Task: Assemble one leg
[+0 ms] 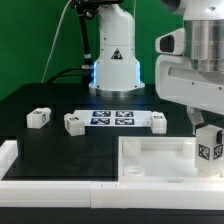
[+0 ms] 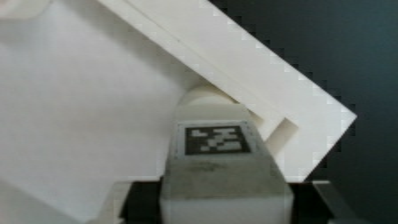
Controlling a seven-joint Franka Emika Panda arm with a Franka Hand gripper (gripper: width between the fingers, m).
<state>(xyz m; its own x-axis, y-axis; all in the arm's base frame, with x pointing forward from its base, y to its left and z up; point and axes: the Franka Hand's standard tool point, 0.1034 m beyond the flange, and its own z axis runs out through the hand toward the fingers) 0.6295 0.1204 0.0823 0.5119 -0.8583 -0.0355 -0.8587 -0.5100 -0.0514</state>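
Jaws are closed on the leg, clamping two opposite sides.

Wrist view only: a tag face of the leg is turned to the camera. Its far end is just above a round post at an inner corner of the white panel, close by the raised rim. I cannot tell whether they touch.

Exterior view only: the leg hangs upright over the panel at that view's right. Beyond it the marker board lies flat, with a second leg and a third leg just beside its two ends. A fourth leg lies further toward that view's left.

Desk is black, with a white rail along its near edge. The arm's base stands before a green backdrop.

The leg is a small, stubby white block with black-and-white square tags.
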